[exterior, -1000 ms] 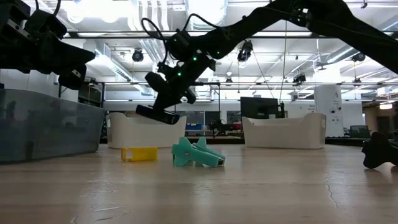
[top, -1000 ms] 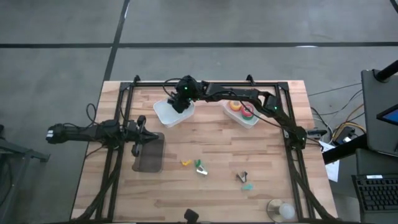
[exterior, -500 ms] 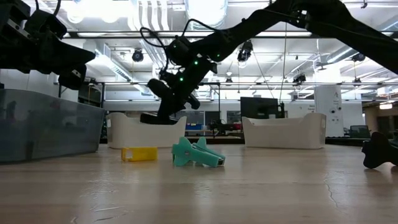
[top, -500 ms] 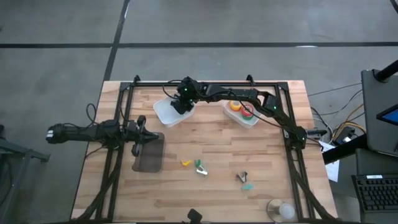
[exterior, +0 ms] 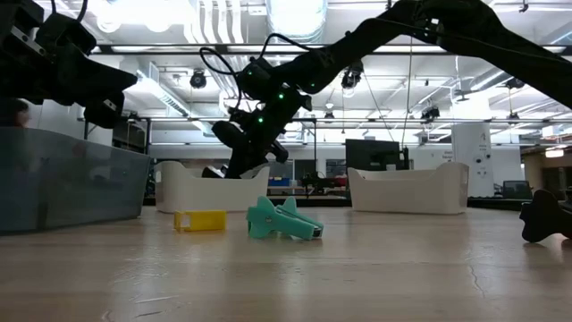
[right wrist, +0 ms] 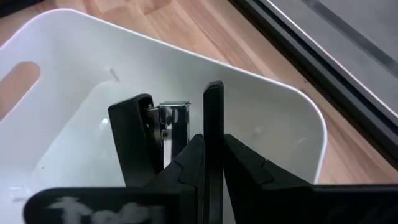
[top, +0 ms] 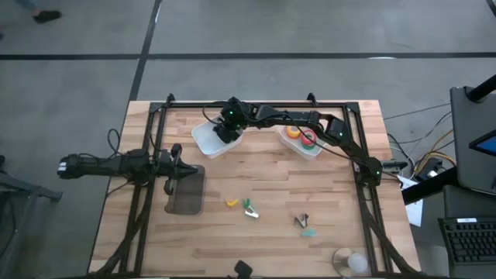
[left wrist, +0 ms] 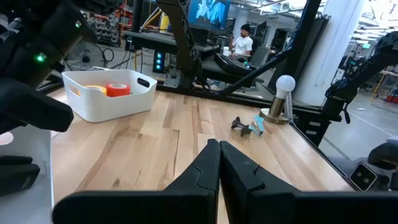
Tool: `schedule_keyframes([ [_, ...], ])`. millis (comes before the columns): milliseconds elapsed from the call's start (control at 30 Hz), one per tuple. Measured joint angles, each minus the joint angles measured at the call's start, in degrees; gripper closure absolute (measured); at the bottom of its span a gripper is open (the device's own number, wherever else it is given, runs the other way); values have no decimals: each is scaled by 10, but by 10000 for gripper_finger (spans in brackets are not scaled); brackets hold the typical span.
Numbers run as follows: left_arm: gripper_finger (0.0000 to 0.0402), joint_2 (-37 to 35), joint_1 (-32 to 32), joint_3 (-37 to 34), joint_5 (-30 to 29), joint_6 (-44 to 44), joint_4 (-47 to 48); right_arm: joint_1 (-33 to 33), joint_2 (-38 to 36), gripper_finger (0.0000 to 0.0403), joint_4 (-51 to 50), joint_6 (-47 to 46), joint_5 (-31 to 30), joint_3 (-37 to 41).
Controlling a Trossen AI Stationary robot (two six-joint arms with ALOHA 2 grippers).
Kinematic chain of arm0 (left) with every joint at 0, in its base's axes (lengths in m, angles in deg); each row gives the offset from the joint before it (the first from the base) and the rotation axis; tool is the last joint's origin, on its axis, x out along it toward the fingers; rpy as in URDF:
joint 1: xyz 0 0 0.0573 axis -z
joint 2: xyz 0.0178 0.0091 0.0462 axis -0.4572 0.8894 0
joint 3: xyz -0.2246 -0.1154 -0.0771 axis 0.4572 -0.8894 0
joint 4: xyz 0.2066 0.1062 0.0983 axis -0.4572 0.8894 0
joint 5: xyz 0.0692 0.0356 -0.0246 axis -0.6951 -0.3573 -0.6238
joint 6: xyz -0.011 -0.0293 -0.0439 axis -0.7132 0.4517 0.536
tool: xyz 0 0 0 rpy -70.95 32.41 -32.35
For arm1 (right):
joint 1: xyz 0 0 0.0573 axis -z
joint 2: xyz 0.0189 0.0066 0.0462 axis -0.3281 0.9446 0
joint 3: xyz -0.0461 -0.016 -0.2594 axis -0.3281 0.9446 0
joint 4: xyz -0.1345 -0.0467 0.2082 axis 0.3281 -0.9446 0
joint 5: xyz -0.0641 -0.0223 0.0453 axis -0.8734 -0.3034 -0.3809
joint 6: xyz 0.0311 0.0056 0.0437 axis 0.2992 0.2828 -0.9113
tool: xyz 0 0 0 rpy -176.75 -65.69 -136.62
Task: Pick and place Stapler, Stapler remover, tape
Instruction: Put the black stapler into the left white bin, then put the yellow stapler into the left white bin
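my right gripper (right wrist: 177,140) is clamped on the stapler (right wrist: 169,127), down inside the white bin (right wrist: 273,118). my left gripper (left wrist: 219,163) is pinched closed beside the grey bin (top: 186,191).

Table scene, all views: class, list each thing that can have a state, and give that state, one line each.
Black wedge-shaped stapler with grey metal part: gripped, lowered inside left white plastic bin.
Right gripper: shut on stapler.
Left gripper: shut, empty, above grey translucent bin.
Right white bin: holds tape rolls.
Teal claw-shaped remover: lying on table.
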Motion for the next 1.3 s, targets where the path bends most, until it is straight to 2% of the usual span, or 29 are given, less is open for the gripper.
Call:
schedule_keyframes([
  [600, 390, 0, 0, 0, 0, 0, 0, 0, -1, 315, -41, -26, 31, -3],
  [900, 390, 0, 0, 0, 0, 0, 0, -14, -53, 307, -90, 63, 34, -3],
  [1033, 390, 0, 0, 0, 0, 0, 0, -39, -75, 314, -149, 94, 35, -2],
  [1133, 390, 0, 0, 0, 0, 0, 0, -60, -101, 320, -236, 124, 35, -2],
  [1300, 390, 0, 0, 0, 0, 0, 0, -101, -131, 327, -365, 124, 34, 2],
])
